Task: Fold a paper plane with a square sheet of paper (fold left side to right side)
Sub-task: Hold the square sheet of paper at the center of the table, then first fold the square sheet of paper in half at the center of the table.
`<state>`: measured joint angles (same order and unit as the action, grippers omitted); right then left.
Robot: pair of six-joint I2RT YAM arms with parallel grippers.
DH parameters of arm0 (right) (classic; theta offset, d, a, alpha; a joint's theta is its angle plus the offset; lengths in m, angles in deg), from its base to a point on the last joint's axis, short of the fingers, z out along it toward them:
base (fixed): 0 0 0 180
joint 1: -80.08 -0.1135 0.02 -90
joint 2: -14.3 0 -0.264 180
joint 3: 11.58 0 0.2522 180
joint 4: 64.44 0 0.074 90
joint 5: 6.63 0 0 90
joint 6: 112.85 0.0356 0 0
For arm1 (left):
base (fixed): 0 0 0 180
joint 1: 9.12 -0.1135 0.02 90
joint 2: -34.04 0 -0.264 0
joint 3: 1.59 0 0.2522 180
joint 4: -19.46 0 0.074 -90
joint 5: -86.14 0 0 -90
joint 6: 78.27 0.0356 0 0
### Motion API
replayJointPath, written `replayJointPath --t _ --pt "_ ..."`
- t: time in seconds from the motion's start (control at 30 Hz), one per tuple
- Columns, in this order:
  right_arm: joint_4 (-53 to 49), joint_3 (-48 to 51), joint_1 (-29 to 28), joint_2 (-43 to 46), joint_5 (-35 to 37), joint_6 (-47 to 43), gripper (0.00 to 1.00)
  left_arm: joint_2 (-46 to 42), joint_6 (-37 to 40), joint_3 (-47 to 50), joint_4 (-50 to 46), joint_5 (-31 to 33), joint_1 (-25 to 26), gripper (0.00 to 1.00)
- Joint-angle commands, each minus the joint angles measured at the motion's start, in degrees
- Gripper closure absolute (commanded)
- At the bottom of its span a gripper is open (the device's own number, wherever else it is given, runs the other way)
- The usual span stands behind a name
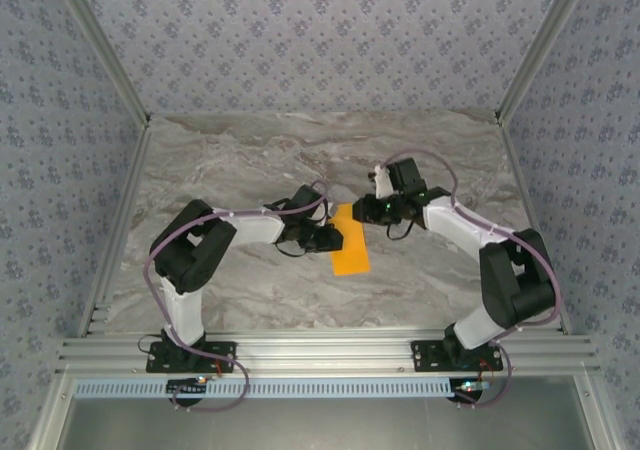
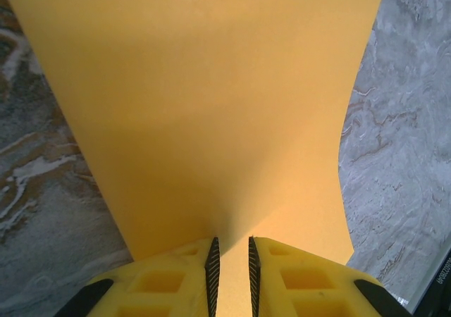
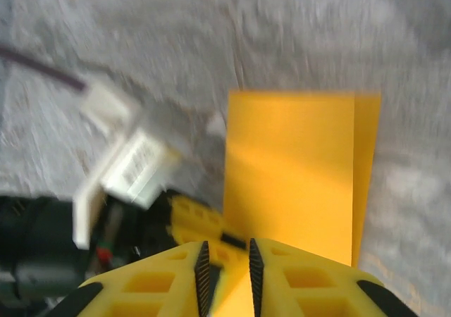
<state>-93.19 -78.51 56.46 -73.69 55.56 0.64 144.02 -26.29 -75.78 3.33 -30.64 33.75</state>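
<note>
One folded sheet of paper (image 1: 351,245), left fingers (image 2: 169,282), right fingers (image 3: 296,283): two pairs

Twin table-mounted robots: the left arm (image 1: 190,260) and right arm (image 1: 515,275) share one build, with white tubular links between bulky black joint housings. Each stands on a black base plate (image 1: 190,355). A pale purple cable (image 1: 150,270) loops along each arm from base to wrist, and a green light (image 1: 385,208) glows at the right wrist. Close up, the left fingers (image 2: 162,282) are bright yellow moulded blocks with rectangular recesses and black corner insets, faced with black ribbed pads (image 2: 212,271). The right fingers (image 3: 148,285) match. A white block (image 3: 134,165) at the left wrist carries a printed label, too blurred to read.
</note>
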Motion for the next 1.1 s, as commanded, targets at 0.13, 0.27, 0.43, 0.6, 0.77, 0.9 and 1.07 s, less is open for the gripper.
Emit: replayJointPath --t 0.13,0.27,0.43,0.6,0.77,0.9,1.07 --pt "-3.06 6.63 -4.6 -2.57 0.42 1.7 0.78 0.97 -0.08 0.26 -2.2 1.58 0.79 0.8" --pt "-4.67 6.84 -4.69 -6.16 1.37 1.63 0.79 0.6 0.44 -1.03 -3.62 1.82 0.81 0.8" --pt "-6.79 7.58 -4.77 -8.5 3.3 0.82 0.8 0.13 0.73 -3.45 -4.13 1.46 0.86 0.78" --pt "-8.15 8.16 -4.71 -9.0 6.08 0.22 0.8 0.92 1.2 -5.97 -4.84 2.06 0.78 0.75" --pt "-9.1 7.76 -4.73 -9.65 8.09 -0.2 0.81 2.16 3.46 -6.33 -4.15 5.44 0.23 0.76" --pt "-9.2 7.66 -4.71 -9.88 8.95 -0.12 0.82 2.1 4.16 -5.21 -2.43 5.78 -0.72 0.76" --pt "-9.52 7.72 -4.75 -10.48 9.18 -0.34 0.82 3.21 4.34 -5.27 -2.2 6.73 -2.06 0.77"
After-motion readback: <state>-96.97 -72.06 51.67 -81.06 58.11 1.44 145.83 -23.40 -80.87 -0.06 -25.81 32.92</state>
